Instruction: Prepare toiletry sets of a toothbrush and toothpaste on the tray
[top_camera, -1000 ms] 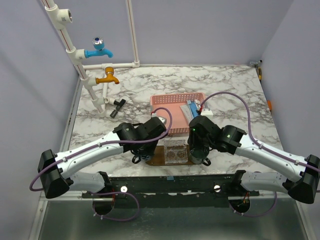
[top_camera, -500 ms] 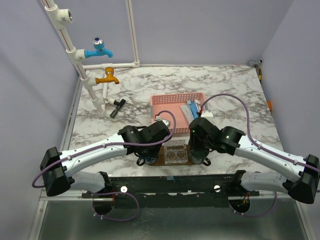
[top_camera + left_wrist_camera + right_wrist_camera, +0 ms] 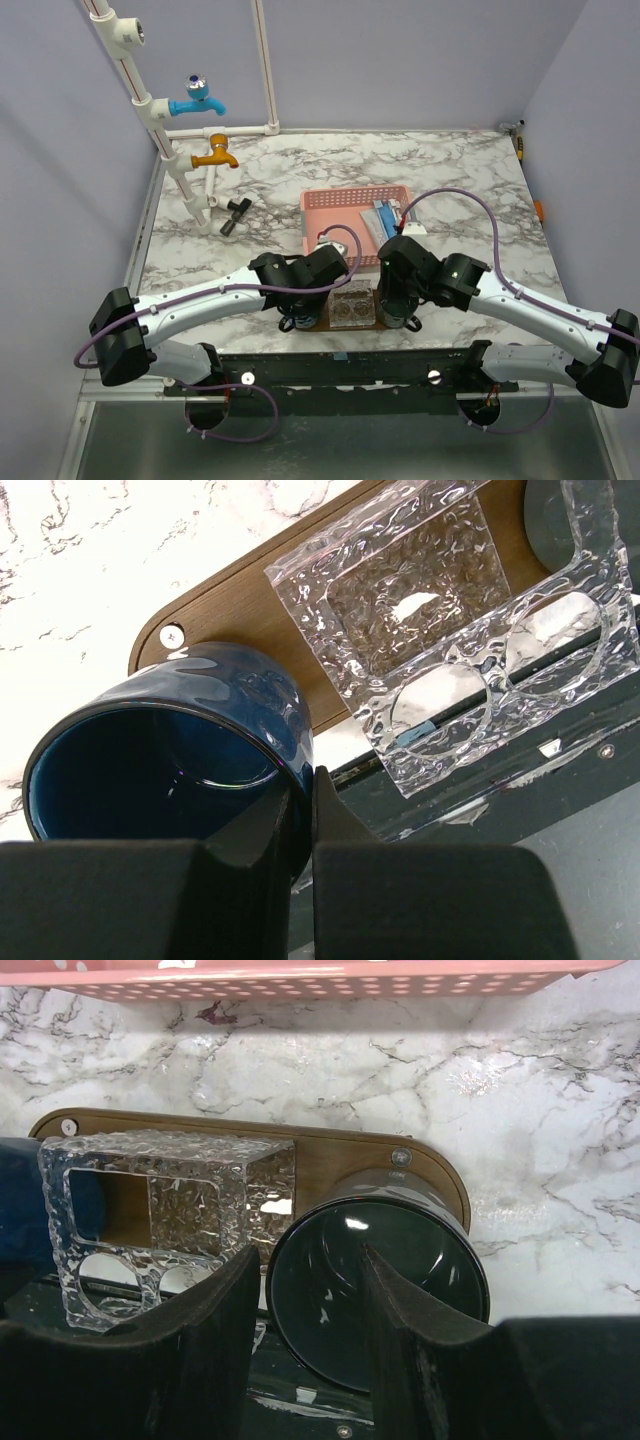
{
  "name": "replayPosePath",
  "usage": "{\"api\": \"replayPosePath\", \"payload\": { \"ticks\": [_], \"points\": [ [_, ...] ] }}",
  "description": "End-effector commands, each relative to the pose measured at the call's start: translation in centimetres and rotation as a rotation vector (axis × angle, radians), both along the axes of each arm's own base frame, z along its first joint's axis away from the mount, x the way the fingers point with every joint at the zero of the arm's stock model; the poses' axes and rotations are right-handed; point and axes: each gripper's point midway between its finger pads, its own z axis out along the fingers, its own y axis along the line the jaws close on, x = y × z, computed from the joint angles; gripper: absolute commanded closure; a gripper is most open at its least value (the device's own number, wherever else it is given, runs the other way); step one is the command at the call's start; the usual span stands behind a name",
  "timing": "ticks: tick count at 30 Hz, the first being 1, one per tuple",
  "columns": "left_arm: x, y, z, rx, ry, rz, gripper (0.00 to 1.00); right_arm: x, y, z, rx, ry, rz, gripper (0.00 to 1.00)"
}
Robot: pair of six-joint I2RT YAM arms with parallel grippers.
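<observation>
Marble-patterned, white veined with grey, the desk [image 3: 450, 170] sits between plain lilac walls. At its near edge the left claw [image 3: 305, 810] is pinched narrow on the wall of a dark blue glazed mug [image 3: 200, 710], with one black finger inside the rim and one outside. The mug's round mouth faces the wrist camera, over the rounded left end of the flat oval tray of dark brown wood [image 3: 225, 605]. I cannot tell whether its base rests on the wood. The right claw [image 3: 312, 1260] stands partly spread, straddling the near rim of a dark glossy round cup [image 3: 455, 1260] on the tray's right end; the gap is wider than the thin wall. Between mug and cup stands a clear, ripple-textured plastic holder [image 3: 420, 570] with a square opening and two round holes.

The tray's long side runs along the desk's near edge, just above a dark metal rail [image 3: 340, 365]. A strip of bare marble separates it from the pink slotted plastic basket [image 3: 340, 200] behind. Light-blue and white toiletry pieces [image 3: 384, 214] lie in the basket's right end, too small to tell tube from brush. Broad bare marble spreads beyond and to both sides.

Only the wrist views show mug and cup clearly; from above, the arms partly cover them. Only the overhead view shows the basket's contents and the white pipe frame [image 3: 160, 135] with its blue tap [image 3: 195, 100] and orange tap [image 3: 215, 155] at the far left.
</observation>
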Motion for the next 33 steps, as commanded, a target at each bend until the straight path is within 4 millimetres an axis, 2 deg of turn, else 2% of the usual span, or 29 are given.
{"api": "replayPosePath", "payload": {
  "ticks": [1, 12, 20, 33],
  "points": [
    [0.6, -0.5, 0.0, -0.008, -0.041, -0.003, 1.00, -0.2, -0.7, -0.4, -0.013, 0.004, -0.021, 0.53],
    [0.2, -0.8, -0.5, -0.002, -0.029, -0.005, 1.00, -0.1, -0.6, -0.6, -0.020, 0.005, -0.015, 0.53],
    [0.1, -1.1, -0.6, -0.004, -0.028, -0.014, 0.93, -0.1, -0.6, -0.6, -0.018, 0.007, -0.012, 0.53],
    [0.4, -0.8, -1.7, 0.033, -0.048, 0.000, 0.92, -0.3, -0.8, -0.8, -0.016, 0.011, -0.015, 0.53]
  ]
}}
